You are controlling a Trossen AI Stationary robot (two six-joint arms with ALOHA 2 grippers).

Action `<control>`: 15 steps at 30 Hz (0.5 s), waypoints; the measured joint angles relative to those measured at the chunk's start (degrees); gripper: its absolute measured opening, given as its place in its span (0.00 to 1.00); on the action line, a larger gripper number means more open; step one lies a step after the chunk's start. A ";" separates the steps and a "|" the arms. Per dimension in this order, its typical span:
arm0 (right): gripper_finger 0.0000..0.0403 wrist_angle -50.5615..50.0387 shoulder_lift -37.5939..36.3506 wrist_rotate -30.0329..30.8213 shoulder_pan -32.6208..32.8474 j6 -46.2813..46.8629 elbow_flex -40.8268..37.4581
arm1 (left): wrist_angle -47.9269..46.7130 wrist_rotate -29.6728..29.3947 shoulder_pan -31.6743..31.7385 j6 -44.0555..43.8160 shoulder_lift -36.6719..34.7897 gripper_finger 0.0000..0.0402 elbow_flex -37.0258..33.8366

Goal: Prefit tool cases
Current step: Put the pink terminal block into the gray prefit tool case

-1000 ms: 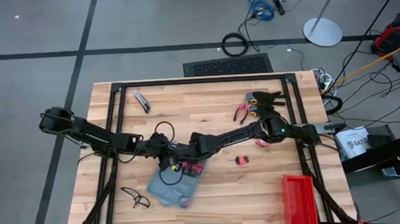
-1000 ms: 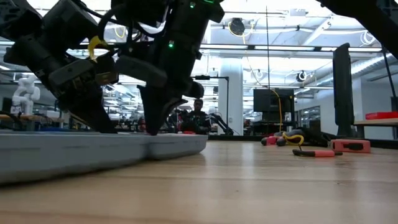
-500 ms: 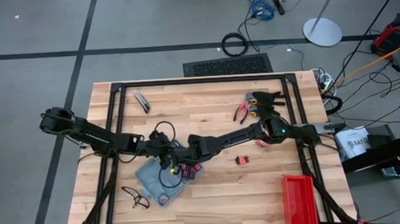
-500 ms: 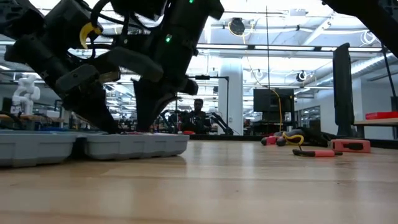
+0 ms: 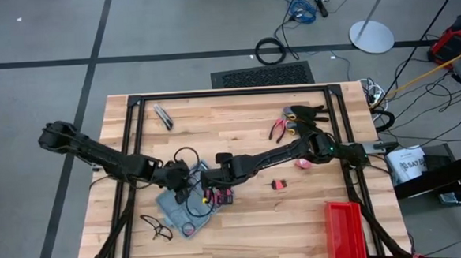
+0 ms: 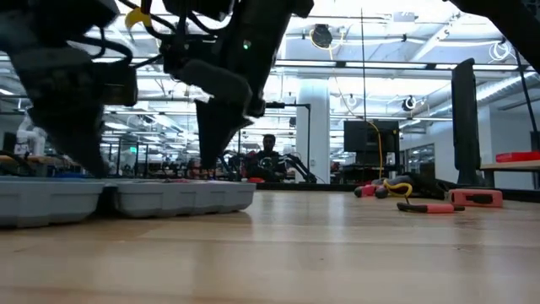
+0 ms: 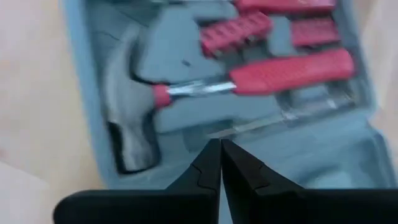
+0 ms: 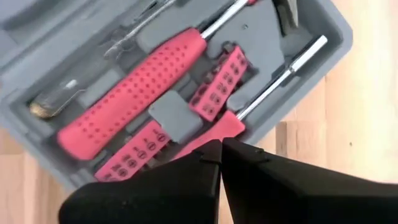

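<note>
Tool cases I see: one (image 5: 189,208)
Red bins: one (image 5: 346,230)
Arms I'm running: two
Pliers: one pair (image 5: 280,128)

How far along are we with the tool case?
The tool case lies open with the hammer and red bit holders seated in its tray. Both the left gripper and the right gripper hover shut above it, holding nothing. Pliers sit unpacked.

The right gripper (image 8: 221,149) hangs with its 2 fingers (image 8: 186,171) pressed together over the open tool case (image 8: 323,56), above a red-handled screwdriver (image 8: 130,102) and red bit holders (image 8: 217,84) on the wooden bench (image 8: 354,143).
</note>
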 joint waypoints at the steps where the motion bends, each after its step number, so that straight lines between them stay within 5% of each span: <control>1: 0.00 1.31 0.00 -0.11 -0.04 -0.85 -0.73 | 0.16 0.70 -0.79 -1.04 0.29 0.04 0.00; 8: 0.00 6.71 -0.26 -1.51 -1.02 -1.91 -4.90 | -0.42 1.65 -2.74 -5.01 0.94 0.04 0.58; 15: 0.00 6.80 -0.28 -1.29 -1.14 -1.84 -4.92 | -15.23 3.26 -3.23 -4.96 0.19 0.02 8.84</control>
